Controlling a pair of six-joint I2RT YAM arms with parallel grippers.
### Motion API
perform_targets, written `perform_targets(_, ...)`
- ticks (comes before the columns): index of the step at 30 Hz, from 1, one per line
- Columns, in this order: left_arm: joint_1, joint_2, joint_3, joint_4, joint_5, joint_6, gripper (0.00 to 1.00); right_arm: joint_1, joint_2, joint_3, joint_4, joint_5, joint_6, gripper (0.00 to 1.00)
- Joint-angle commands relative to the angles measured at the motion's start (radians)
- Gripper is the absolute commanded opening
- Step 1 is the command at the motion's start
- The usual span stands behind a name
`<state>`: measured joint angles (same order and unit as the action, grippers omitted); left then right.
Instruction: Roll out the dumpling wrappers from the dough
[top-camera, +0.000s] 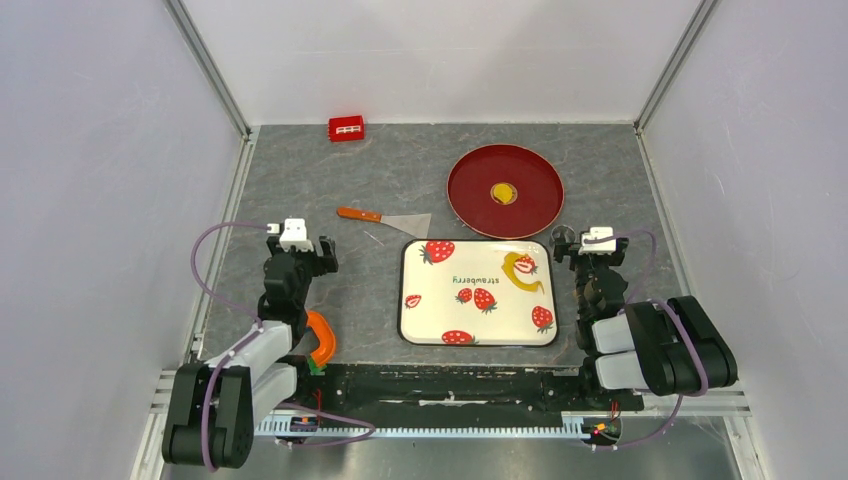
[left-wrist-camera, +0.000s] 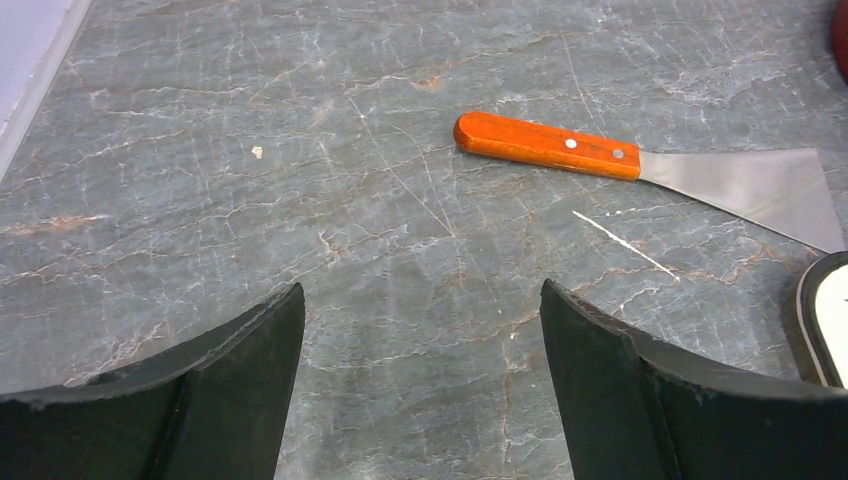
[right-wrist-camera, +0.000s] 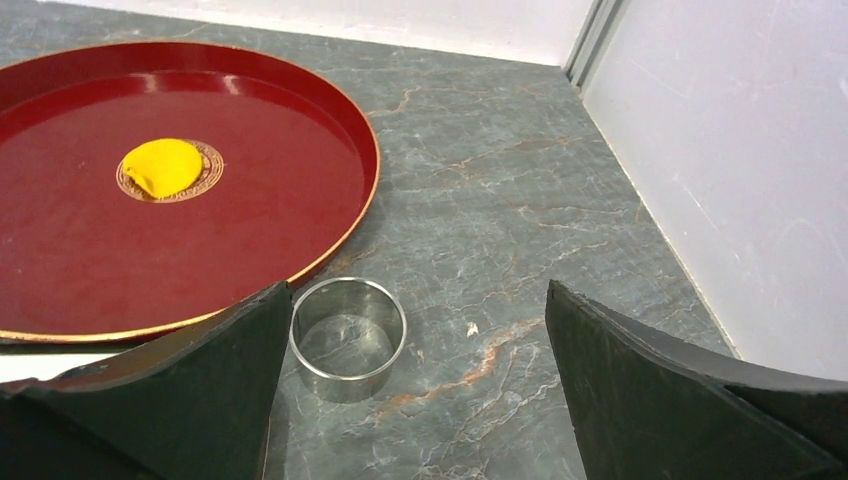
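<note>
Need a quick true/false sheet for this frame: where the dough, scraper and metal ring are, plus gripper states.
1. A yellow dough disc lies in the middle of the red plate. True.
2. The scraper lies on the strawberry tray. False: it lies on the table, beyond the tray's far left corner.
3. The left gripper and right gripper are both open and hold nothing. True.
4. The metal ring sits on the red plate. False: it stands on the table just outside the plate's rim.
5. A yellow dough strip lies on the tray near its far right corner. True.
</note>
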<state>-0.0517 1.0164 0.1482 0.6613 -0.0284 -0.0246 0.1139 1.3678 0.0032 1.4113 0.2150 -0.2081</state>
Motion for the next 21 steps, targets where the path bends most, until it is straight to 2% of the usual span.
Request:
perform_targets(1,0.007,-0.020,-0.010,0.063,-0.028,-0.004,0.90,-0.002,0.005,-0.168,0.154,0.047,0.012,0.98)
perform_targets(5,0.006,0.028,0.028,0.038,0.053,0.020,0.89,-0.002,0.004,-0.161,0.141,0.059,0.018,0.98)
perform_targets(8,0.008,0.045,0.042,0.028,0.043,0.017,0.90,-0.002,0.005,-0.151,0.120,0.079,0.027,0.98)
perform_targets(12,0.007,0.175,0.049,0.225,0.067,0.023,0.89,-0.002,0.004,-0.155,0.127,0.078,0.026,0.98)
perform_targets(15,0.008,0.300,0.080,0.304,0.082,0.055,0.86,-0.002,0.005,-0.156,0.132,0.082,0.026,0.98)
perform_targets(18,0.009,0.458,0.053,0.526,0.079,0.056,0.83,-0.002,0.006,-0.151,0.121,0.096,0.030,0.98)
perform_targets(21,0.009,0.430,0.128,0.338,0.080,0.064,0.84,-0.002,0.006,-0.118,0.054,0.146,0.050,0.98)
